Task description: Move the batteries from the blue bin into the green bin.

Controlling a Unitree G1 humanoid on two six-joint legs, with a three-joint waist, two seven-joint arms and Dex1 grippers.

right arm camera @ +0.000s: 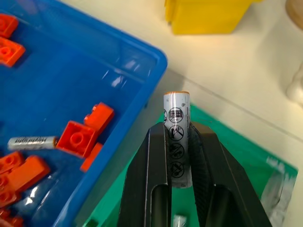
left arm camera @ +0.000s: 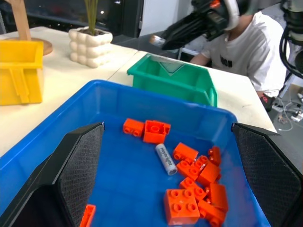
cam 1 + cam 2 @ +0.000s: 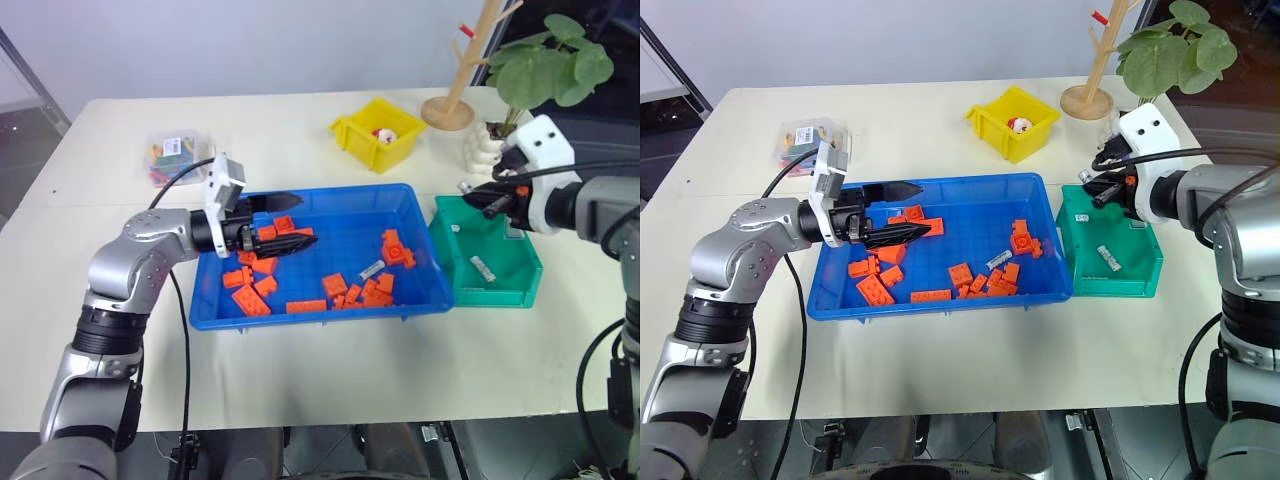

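Between ribbed black right pincer (image 1: 179,142) pads: glossy cylindrical battery (image 1: 176,137).

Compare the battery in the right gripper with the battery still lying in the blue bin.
The battery in the right gripper is clamped between the shut fingers; the battery in the blue bin lies free. The held one hangs above the green bin, while the other rests flat on the blue bin floor among orange bricks. The held one's printed symbols face the wrist camera; the loose one shows a line of text. Both are small silver-grey cylinders.
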